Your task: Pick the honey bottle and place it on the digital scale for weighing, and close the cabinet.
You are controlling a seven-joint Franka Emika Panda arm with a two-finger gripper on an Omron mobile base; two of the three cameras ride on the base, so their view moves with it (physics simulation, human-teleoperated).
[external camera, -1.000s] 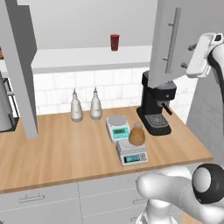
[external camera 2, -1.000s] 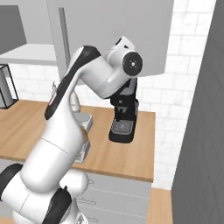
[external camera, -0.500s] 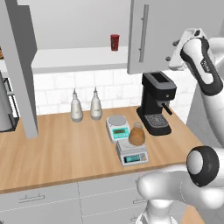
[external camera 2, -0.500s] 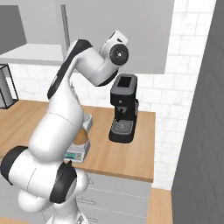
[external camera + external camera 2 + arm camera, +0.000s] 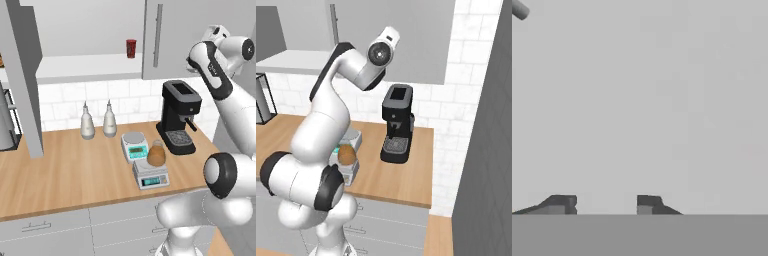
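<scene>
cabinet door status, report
Tool shut, empty, facing right cabinet door. Door nearly closed; left door still open. Honey bottle sits on digital scale. Nothing in the way.

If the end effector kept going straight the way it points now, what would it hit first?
Most likely the flat grey cabinet door: the hand view looks straight onto it past the end effector, with the bar handle off at a corner. How much gap remains is unclear.

Open counter [image 5: 75, 172] lies left of the digital scale [image 5: 150, 176]. Passage to its right is blocked by the coffee machine [image 5: 178, 116]; two nozzle bottles [image 5: 87, 122] stand far left. The cabinet [image 5: 172, 40] door fronts the end effector [image 5: 603, 203].
</scene>
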